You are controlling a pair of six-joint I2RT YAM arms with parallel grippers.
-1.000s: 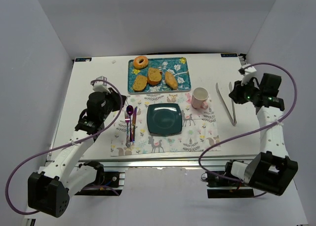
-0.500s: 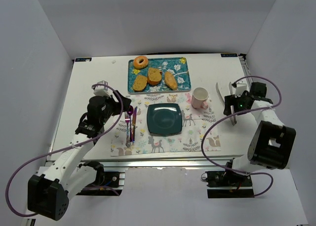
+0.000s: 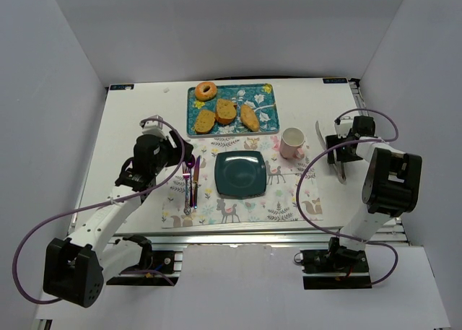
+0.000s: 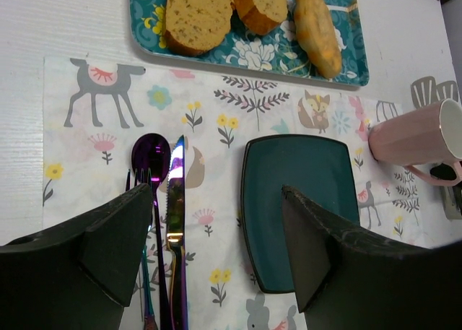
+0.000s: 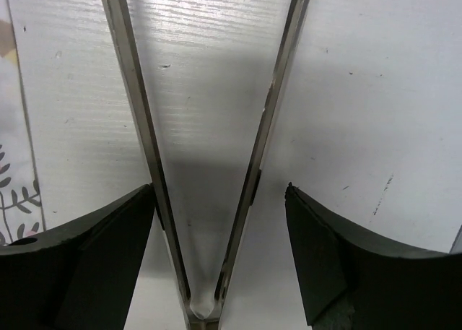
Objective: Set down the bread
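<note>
Two golden-brown bread slices (image 3: 205, 120) (image 3: 226, 111) lie on a teal floral tray (image 3: 263, 92) at the back, between a donut (image 3: 206, 91) and a narrow roll (image 3: 250, 117). The slices also show in the left wrist view (image 4: 196, 16) (image 4: 260, 1). The dark teal square plate (image 3: 240, 173) sits bare on the placemat. My left gripper (image 3: 182, 151) is open and empty above the cutlery and the plate's left edge (image 4: 215, 191). My right gripper (image 3: 339, 148) is open, its fingers straddling metal tongs (image 5: 271, 128) lying on the table, without closing on them (image 5: 218, 193).
A pink mug (image 3: 292, 142) stands right of the plate, near the tongs (image 3: 342, 172). A purple spoon (image 4: 150, 153), fork and knife (image 4: 175, 200) lie left of the plate (image 4: 299, 200) on the patterned placemat (image 3: 289, 200). White walls enclose the table.
My right arm has folded in and its gripper has come down over the tongs. My left gripper has opened. The bread has not moved.
</note>
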